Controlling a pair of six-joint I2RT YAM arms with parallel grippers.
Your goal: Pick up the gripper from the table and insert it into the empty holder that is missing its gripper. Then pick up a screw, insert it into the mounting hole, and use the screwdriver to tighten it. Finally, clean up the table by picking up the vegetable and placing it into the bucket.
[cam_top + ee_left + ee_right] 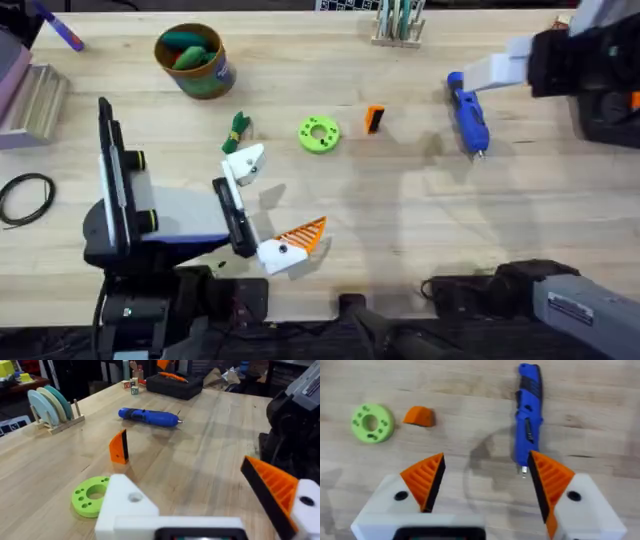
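1. A pale wooden worktop fills the overhead view, with dark clutter, a black case and a rack of round plates behind it in the left wrist view.
2. The gripper, a small orange piece with a black side, stands upright near the centre of the worktop, just beside the lime-green ring-shaped disc at its 9 o'clock.
3. The screwdriver lies flat at about 3 o'clock from the gripper, well apart from it, its metal tip pointing toward the near edge.
4. The bucket stands at roughly 10 o'clock from the disc and holds green and orange toy pieces.
5. The vegetable lies on the worktop at the disc's 9 o'clock, close to the tip of the holder.
6. The left claw sits low over the worktop with its fingers spread apart; one white finger mount is bare, the other carries an orange ribbed pad.
7. The right claw hangs above the worktop, fingers apart and gripping nothing, the screwdriver tip just beside one orange pad.
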